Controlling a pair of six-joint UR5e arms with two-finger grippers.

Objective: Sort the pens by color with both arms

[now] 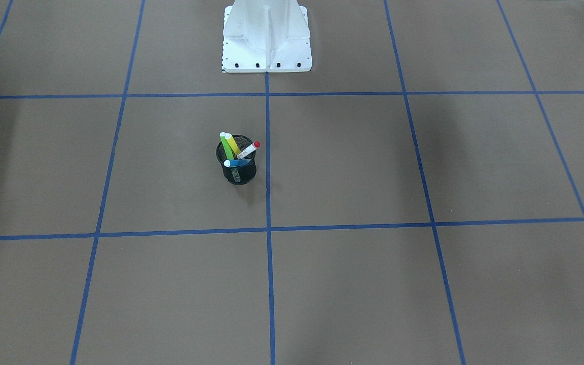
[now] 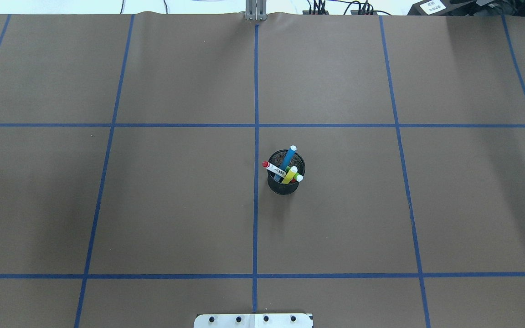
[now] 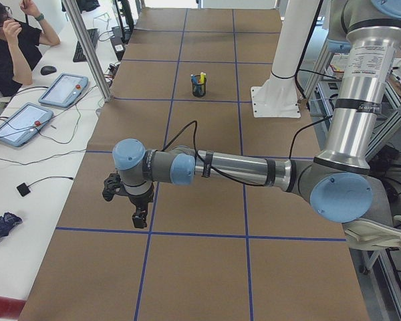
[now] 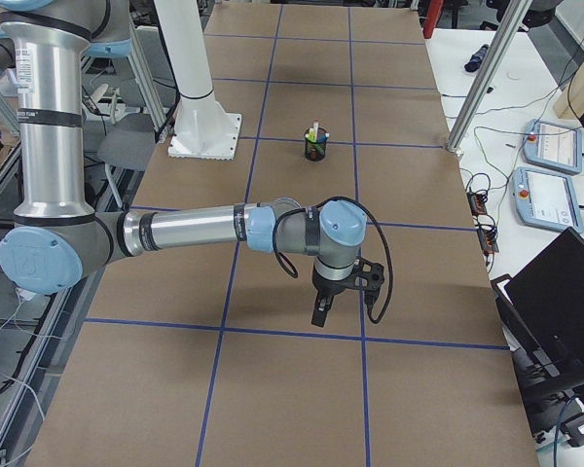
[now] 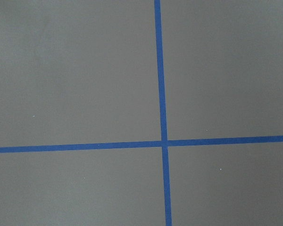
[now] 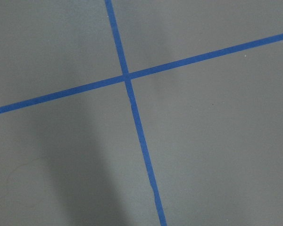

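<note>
Pens [image 2: 285,166] seen bunched and crossed in mesh cup [image 2: 284,186] near centre of table [image 2: 153,205] | left gripper [image 3: 139,218], right gripper [image 4: 317,313] held well apart from it, finger state cannot be told | risk: cup may be tipped if a leaning pen is dragged sideways.

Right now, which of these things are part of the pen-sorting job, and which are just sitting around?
Part of the job: blue pen, lime green pen, yellow pen, white pen with red cap, all leaning in the black mesh cup; left claw and right claw, both far from it.
Just there: white bolted pedestal, blue tape lines, two tablets on the side bench.
</note>
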